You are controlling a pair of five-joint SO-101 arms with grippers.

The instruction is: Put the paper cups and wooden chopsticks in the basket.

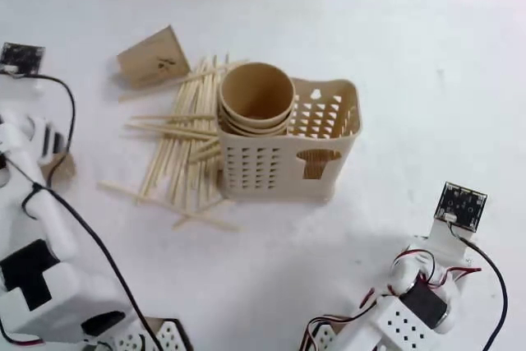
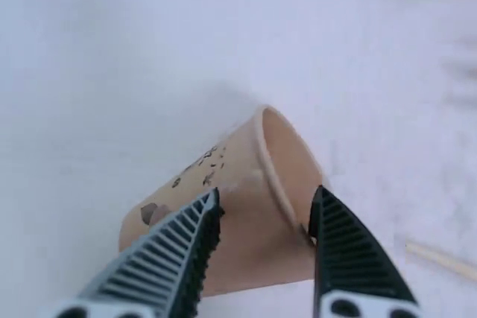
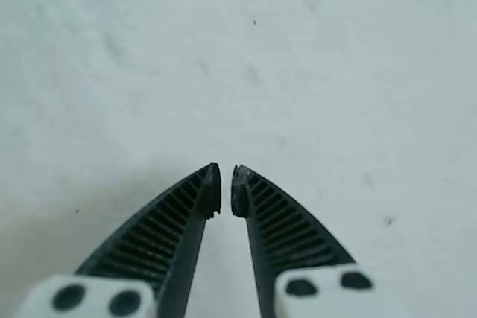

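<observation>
A cream slotted basket stands mid-table with a stack of brown paper cups in its left part. Loose wooden chopsticks lie fanned out on the table just left of the basket. One printed paper cup lies on its side behind them. Another paper cup lies on its side at the table's left edge. My left gripper hangs open just above it, one finger over the outside of its wall and the other at its open mouth, the rim between them. My right gripper is shut on nothing over bare white table.
The white table stretches bare to the right of and behind the basket. The right arm's base and wires sit at the front right corner. The left arm's body fills the front left. A single chopstick lies near the cup.
</observation>
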